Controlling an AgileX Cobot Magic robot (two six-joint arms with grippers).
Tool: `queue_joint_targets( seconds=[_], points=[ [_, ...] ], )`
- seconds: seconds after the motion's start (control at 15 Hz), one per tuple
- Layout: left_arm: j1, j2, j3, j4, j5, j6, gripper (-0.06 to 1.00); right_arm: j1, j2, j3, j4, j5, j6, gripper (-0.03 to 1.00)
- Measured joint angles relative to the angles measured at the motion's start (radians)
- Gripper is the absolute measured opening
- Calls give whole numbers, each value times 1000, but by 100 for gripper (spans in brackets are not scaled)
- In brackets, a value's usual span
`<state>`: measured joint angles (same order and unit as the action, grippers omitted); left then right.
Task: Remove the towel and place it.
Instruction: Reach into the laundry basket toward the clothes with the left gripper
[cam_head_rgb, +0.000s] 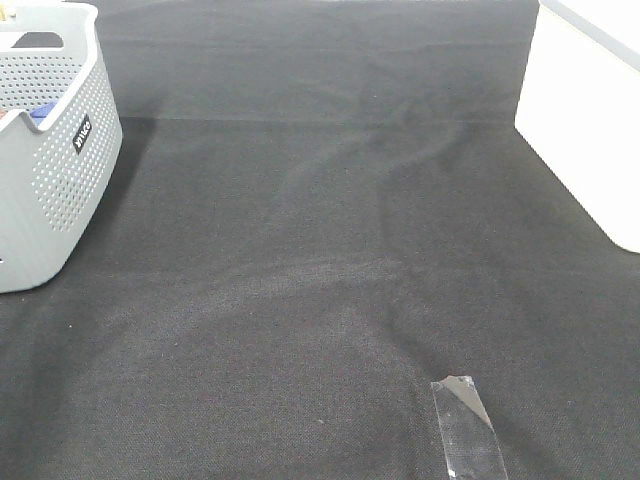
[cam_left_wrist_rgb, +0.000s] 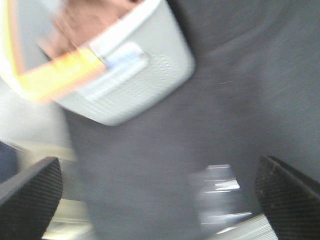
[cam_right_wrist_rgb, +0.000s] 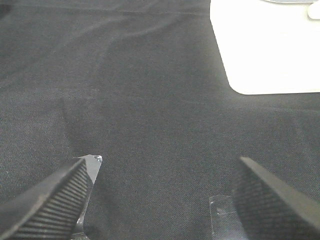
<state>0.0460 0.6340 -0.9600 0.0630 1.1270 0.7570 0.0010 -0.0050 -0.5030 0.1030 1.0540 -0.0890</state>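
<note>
In the blurred left wrist view, a brown cloth mass, apparently the towel (cam_left_wrist_rgb: 85, 20), lies inside the grey perforated basket (cam_left_wrist_rgb: 150, 65). My left gripper (cam_left_wrist_rgb: 157, 185) is open and empty over the black table cloth, apart from the basket. My right gripper (cam_right_wrist_rgb: 160, 195) is open and empty, well above the black cloth. In the exterior high view the basket (cam_head_rgb: 60, 170) stands at the far left. There its inside shows only partly, no towel shows, and neither gripper is in view.
A white box (cam_head_rgb: 580, 120) stands at the right edge and also shows in the right wrist view (cam_right_wrist_rgb: 270, 45). A strip of clear tape (cam_head_rgb: 468, 428) lies on the black cloth (cam_head_rgb: 320, 250) near the front. Something orange-yellow (cam_left_wrist_rgb: 55, 75) sits at the basket's rim.
</note>
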Motion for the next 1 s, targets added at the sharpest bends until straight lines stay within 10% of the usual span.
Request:
queue_joint_targets(
  seconds=[0.2,0.47,1.0],
  points=[
    [0,388,-307,67,6,245,99,0,0,0,0,0,0,77],
    [0,826,-656,185,25,293,99,0,0,0,0,0,0,77],
    [0,1326,-809,370,-165,595,99,0,0,0,0,0,0,77]
  ],
)
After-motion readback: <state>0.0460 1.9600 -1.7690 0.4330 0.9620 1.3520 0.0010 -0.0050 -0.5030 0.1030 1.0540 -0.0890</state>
